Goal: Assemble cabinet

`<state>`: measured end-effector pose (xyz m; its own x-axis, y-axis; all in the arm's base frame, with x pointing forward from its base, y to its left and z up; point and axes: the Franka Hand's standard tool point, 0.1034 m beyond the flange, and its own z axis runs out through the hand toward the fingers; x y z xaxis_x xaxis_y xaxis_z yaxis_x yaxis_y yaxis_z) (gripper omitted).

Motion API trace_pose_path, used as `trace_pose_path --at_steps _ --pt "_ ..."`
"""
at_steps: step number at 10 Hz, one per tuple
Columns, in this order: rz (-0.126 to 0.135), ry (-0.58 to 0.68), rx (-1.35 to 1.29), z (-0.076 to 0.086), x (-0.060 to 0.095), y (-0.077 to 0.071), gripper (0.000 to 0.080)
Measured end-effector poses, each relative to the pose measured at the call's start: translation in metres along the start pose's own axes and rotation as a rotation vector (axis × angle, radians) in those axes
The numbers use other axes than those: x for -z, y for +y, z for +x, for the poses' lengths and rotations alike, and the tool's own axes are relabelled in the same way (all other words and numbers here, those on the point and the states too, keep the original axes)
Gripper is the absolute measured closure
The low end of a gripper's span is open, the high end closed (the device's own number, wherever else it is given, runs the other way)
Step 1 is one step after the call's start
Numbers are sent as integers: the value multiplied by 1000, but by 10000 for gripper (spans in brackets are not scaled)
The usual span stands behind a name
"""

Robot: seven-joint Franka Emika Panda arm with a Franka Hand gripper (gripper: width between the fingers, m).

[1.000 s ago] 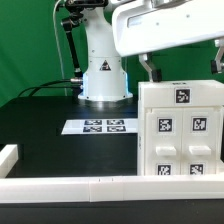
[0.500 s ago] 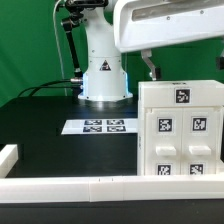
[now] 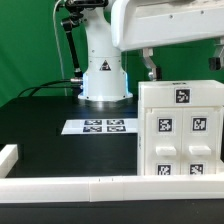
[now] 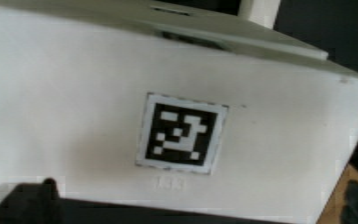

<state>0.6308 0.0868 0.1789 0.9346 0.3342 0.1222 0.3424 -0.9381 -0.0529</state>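
One cabinet (image 3: 182,130), a white box at the exterior view's right, standing on the black table (image 3: 60,150) just behind the front rail (image 3: 110,186). Tags on it, counted in the exterior view: one on top, five on the facing side (one near its top edge, two upper ones on a flat panel, two lower ones below small raised handle blocks (image 3: 168,160)); the right edge is cut off by the frame, so more could be hidden. Wrist view shows one tag (image 4: 181,133) on a plain white face of the cabinet (image 4: 87,90), slightly tilted in frame, edges soft.

One gripper (image 3: 180,65) above the cabinet's top, behind its rear edge. Two dark fingers (image 3: 150,66) hang down well apart, one over the left part of the top, one near the frame's right edge, so the claw is spread wide. Nothing held; whether the fingers touch the cabinet, can't tell. Two blurred dark tips show at the wrist picture's edges.

Outward: one marker board (image 3: 102,126) flat on the table, left of the cabinet and apart from it, four tags visible. One robot base (image 3: 104,72) behind it. Two rails: the front one, plus a short corner piece (image 3: 8,157) at the exterior view's left.
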Motion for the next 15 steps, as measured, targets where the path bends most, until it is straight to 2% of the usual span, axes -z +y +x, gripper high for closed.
trace_pose_path --at_steps 2,3,5,8,12,15 --pt "-7 -6 237 -1 0 2 3" --pt "-1 -27 309 -5 -2 0 3" --pt "-22 -65 541 -9 -6 -5 3" --pt "-36 -97 776 -11 -9 -5 3" --pt "-37 -138 983 -16 -21 -1 3" --pt "-43 -146 977 -17 -32 1 3"
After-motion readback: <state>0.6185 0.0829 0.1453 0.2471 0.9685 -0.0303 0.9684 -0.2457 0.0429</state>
